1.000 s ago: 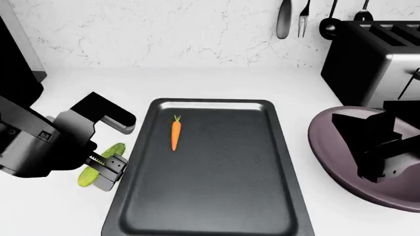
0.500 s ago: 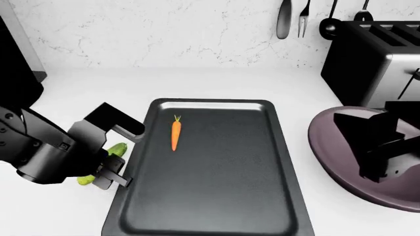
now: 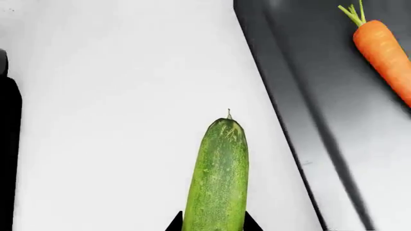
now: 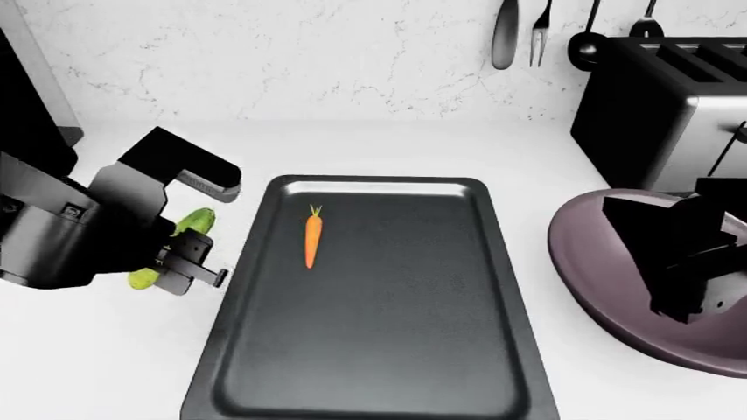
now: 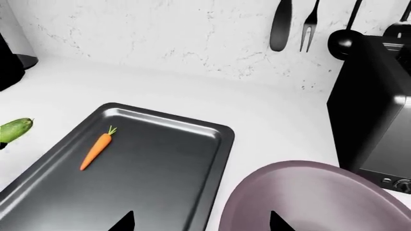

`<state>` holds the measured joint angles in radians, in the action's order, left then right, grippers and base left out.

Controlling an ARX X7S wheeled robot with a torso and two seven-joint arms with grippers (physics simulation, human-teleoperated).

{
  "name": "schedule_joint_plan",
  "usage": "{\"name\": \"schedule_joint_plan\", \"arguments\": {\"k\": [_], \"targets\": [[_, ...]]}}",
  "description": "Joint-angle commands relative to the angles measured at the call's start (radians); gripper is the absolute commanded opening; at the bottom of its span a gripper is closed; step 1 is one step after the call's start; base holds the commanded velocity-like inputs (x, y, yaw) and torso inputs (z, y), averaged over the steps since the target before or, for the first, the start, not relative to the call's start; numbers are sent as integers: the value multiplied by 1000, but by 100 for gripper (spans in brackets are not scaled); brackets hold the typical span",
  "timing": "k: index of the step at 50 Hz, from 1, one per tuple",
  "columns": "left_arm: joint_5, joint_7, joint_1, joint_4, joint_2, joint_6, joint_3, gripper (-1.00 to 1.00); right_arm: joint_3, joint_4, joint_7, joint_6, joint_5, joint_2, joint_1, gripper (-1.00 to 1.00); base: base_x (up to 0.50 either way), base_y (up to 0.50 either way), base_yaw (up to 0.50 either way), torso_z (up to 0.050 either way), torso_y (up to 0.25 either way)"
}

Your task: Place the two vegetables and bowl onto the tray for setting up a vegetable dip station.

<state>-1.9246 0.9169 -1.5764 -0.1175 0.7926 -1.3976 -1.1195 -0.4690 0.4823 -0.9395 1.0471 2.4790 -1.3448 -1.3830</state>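
The light-green cucumber (image 4: 194, 220) is held in my left gripper (image 4: 175, 255), just left of the tray and above the white counter. In the left wrist view the cucumber (image 3: 218, 178) sits between the two fingertips of the left gripper (image 3: 214, 225). The orange carrot (image 4: 311, 240) lies on the dark grey tray (image 4: 386, 350), near its far left corner; it also shows in the left wrist view (image 3: 385, 53). The mauve bowl (image 4: 583, 262) stands on the counter right of the tray. My right gripper (image 5: 200, 222) is open and empty, above the bowl's (image 5: 308, 202) near-left rim.
A steel toaster (image 4: 653, 114) stands at the back right behind the bowl. Several black utensils (image 4: 506, 35) hang on the marble wall. A dark appliance (image 4: 30, 114) stands at the far left. White counter (image 4: 386, 149) lies between tray and wall.
My left gripper closed on the cucumber and lifted it off the counter, moving it a little toward the wall. The right arm has barely moved.
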Motion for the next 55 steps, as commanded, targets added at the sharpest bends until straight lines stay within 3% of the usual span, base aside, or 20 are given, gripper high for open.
{"name": "schedule_joint_plan", "arguments": {"k": [1,5,10,17,32,42,55], "targets": [[-107,51,-237,-42,-98,-29,34,-100,3,-1,-3,-4,9,-5,-3,100,0,0,0,0,0],[-223,68,-261,-76,-163,9,23,-100,-5,-5,-18,6,12,9,-14,100,0,0,0,0,0],[-263,52,-221,-110,-245,53,6,-100,-7,-7,-24,3,21,11,-18,100,0,0,0,0,0],[-116,-92,-199,-215,-391,73,7,-100,-22,-11,-37,15,23,29,-24,100,0,0,0,0,0],[191,-409,-133,-437,-596,157,-94,-100,-26,-18,-39,17,13,44,-24,100,0,0,0,0,0],[302,-538,-97,-533,-653,188,-174,-100,-5,-13,-2,3,-4,20,6,100,0,0,0,0,0],[318,-571,-91,-524,-654,212,-180,-100,2,-11,11,-1,-8,12,15,100,0,0,0,0,0]]}}
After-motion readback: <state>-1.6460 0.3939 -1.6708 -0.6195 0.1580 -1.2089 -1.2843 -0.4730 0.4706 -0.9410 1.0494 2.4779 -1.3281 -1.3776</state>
